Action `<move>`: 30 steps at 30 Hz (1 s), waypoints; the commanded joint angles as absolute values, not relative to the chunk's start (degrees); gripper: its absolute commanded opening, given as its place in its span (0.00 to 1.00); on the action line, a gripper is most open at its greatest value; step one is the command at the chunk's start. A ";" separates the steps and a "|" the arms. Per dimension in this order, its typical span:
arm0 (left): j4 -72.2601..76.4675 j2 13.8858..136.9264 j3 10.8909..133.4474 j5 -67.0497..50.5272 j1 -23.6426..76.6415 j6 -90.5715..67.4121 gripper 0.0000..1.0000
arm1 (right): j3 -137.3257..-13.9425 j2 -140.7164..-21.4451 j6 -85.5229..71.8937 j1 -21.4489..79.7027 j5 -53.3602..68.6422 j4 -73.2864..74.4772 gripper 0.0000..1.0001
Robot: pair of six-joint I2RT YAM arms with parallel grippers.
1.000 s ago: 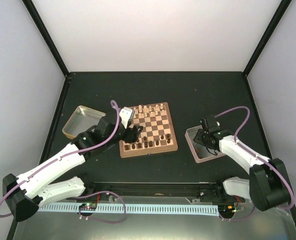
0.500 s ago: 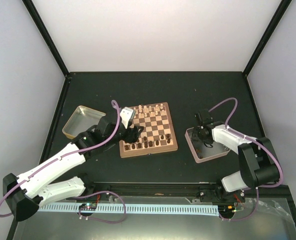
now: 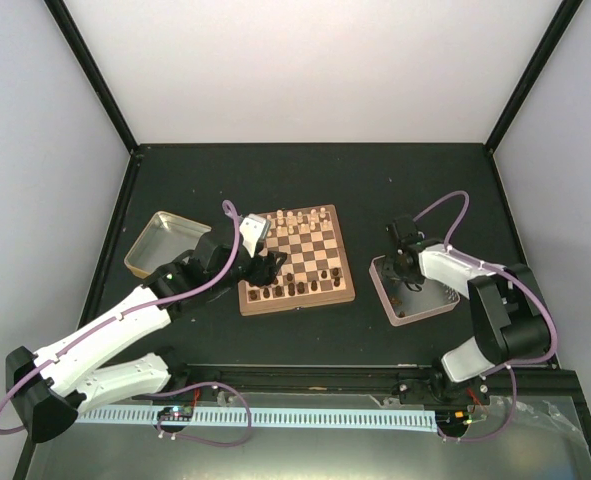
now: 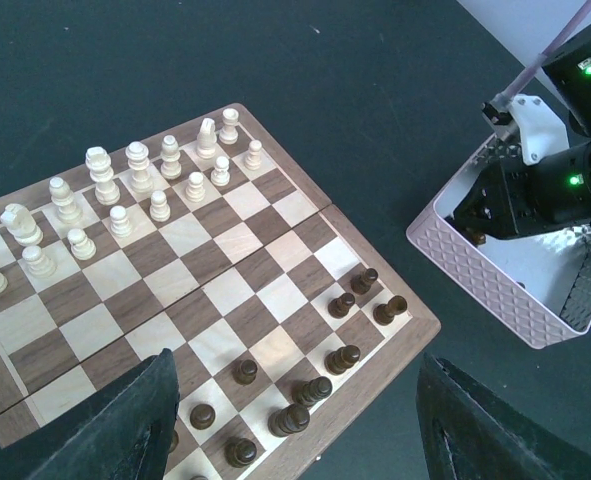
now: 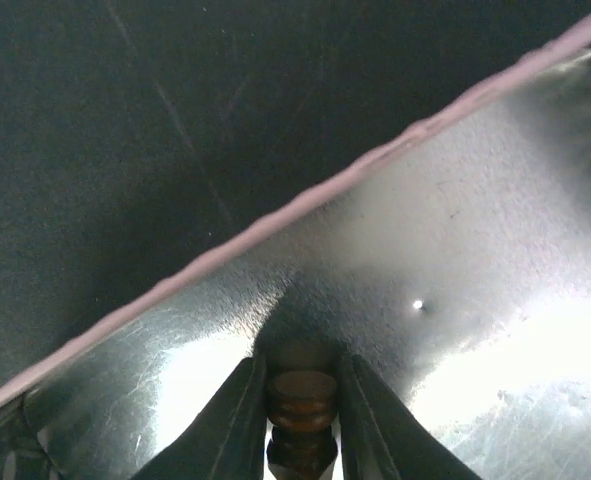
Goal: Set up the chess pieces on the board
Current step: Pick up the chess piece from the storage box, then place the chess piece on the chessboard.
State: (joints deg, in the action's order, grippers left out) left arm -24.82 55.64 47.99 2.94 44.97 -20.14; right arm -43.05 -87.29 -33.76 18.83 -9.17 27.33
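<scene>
R claw [image 5: 300,372] sits down in the pink-rimmed tray [image 5: 305,205], pinching a dark brown chess piece [image 5: 301,395] btw its fingers. L claw [image 4: 295,360] hangs over the near-left part of the board [image 4: 225,290], fingers spread wide. The board lies mid-surface [image 3: 375,190], left of the tray, w/ cream pieces [image 4: 135,190] on its far rows and dark ones [image 4: 340,355] on the near rows.

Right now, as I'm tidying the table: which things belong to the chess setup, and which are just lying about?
Job: board, cream pieces, dark pieces, pink-rimmed tray, one dark piece gripped by the right hand.
Lying about: metal tin.
</scene>
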 commanded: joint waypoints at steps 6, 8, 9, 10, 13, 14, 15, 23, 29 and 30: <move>-22.28 54.96 49.14 1.87 44.61 -21.15 0.67 | -41.80 -84.41 -38.50 18.57 -7.72 23.08 0.09; -19.69 54.64 48.16 -0.11 44.64 -21.89 0.68 | -40.53 -79.72 -41.40 18.55 -5.43 21.81 0.08; -17.85 54.52 47.53 -1.51 44.67 -22.18 0.68 | -39.91 -76.77 -43.45 18.55 -3.80 21.03 0.08; -15.39 54.54 46.61 -2.67 44.70 -22.66 0.68 | -39.30 -74.04 -45.59 18.55 -1.96 20.37 0.08; -7.88 55.20 43.90 -4.46 45.62 -24.12 0.68 | -37.81 -65.69 -53.14 18.61 4.08 18.38 0.08; -5.75 55.60 43.25 -4.32 46.23 -24.17 0.68 | -37.19 -63.13 -56.06 18.63 6.34 17.48 0.08; -3.84 56.27 42.84 -3.96 46.96 -24.10 0.68 | -36.64 -61.15 -58.90 18.63 8.33 16.76 0.08; 7.54 63.25 42.88 5.43 57.16 -14.97 0.69 | -30.07 -52.91 -85.35 20.00 26.32 6.65 0.08; 13.16 71.19 45.26 7.66 63.42 -6.40 0.56 | -25.61 -49.98 -96.75 21.17 33.98 1.24 0.08; 14.11 72.30 45.27 8.26 64.24 -4.56 0.53 | -25.32 -49.36 -97.72 21.26 34.58 1.15 0.08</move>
State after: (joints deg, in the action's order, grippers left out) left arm 6.76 68.79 42.35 4.93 61.41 -12.86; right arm -26.65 -51.94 -86.96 20.60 27.00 6.20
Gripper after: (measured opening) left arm 0.578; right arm 0.134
